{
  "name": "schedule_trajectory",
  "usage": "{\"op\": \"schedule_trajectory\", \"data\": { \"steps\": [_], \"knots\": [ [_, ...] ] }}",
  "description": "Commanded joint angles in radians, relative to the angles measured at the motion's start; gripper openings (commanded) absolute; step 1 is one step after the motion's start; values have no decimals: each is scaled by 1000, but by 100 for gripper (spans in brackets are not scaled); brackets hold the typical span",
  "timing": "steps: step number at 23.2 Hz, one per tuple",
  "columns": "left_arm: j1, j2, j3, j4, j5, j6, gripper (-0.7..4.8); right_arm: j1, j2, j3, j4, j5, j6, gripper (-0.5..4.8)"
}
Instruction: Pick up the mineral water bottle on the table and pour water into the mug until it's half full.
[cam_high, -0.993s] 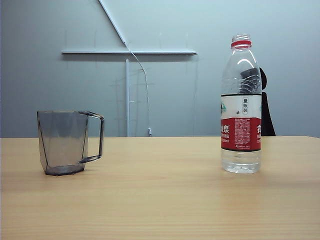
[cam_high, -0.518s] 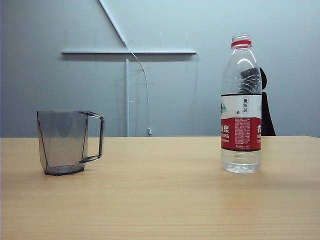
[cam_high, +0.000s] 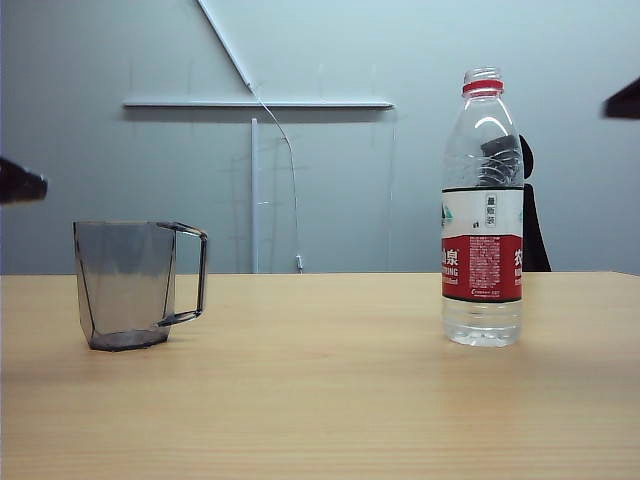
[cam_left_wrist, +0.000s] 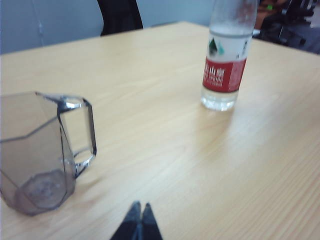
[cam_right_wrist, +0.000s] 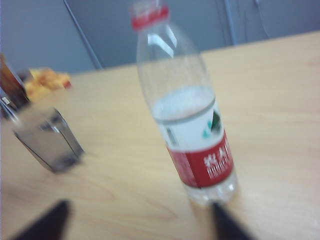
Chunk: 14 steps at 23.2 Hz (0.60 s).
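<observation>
Left end effector (cam_left_wrist: 138, 220): two dark fingertips pressed together into a closed point, gripping nothing, held above the surface (cam_left_wrist: 170, 150) just in front of the mug (cam_left_wrist: 42, 150); in the exterior view it shows only as a dark tip (cam_high: 20, 185) at the 9 o'clock edge, above and to the left of the mug (cam_high: 130, 285).

Right end effector (cam_right_wrist: 137, 222): two dark fingertips (cam_right_wrist: 47, 222) spread wide apart, nothing between them, hovering clear of the surface (cam_right_wrist: 270, 100); the mineral water bottle (cam_right_wrist: 187, 115) stands ahead of the gap, nearer one fingertip than the other, not touched; the picture is blurred, so the exact clearance is uncertain; in the exterior view a dark sliver (cam_high: 622, 100) at the 3 o'clock edge is probably this end effector.

Mineral water bottle (cam_high: 482, 210): upright on the surface (cam_high: 320, 400), toward 3 o'clock of the exterior view; cap off, red neck ring, white-and-red label; water (cam_high: 482, 325) visible below the label.

Mug: upright toward 9 o'clock, well apart from the bottle, handle turned toward the bottle; apparently empty.
</observation>
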Motion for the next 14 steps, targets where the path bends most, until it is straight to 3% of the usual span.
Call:
{"op": "schedule_trajectory", "data": {
  "steps": [1, 2, 4, 10, 14],
  "knots": [
    [0, 3, 2, 13, 1, -3, -2, 123, 86, 3, 127, 227, -113, 479],
    [0, 2, 2, 13, 0, -3, -2, 193, 166, 3, 223, 331, -182, 479],
    [0, 2, 2, 13, 1, -3, -2, 255, 313, 3, 391, 381, -230, 479],
    [0, 2, 2, 13, 1, -3, -2, 266, 956, 26, 1022, 448, -264, 479],
    [0, 2, 2, 13, 1, -3, -2, 264, 1340, 117, 1335, 474, -267, 479]
  ]
}}
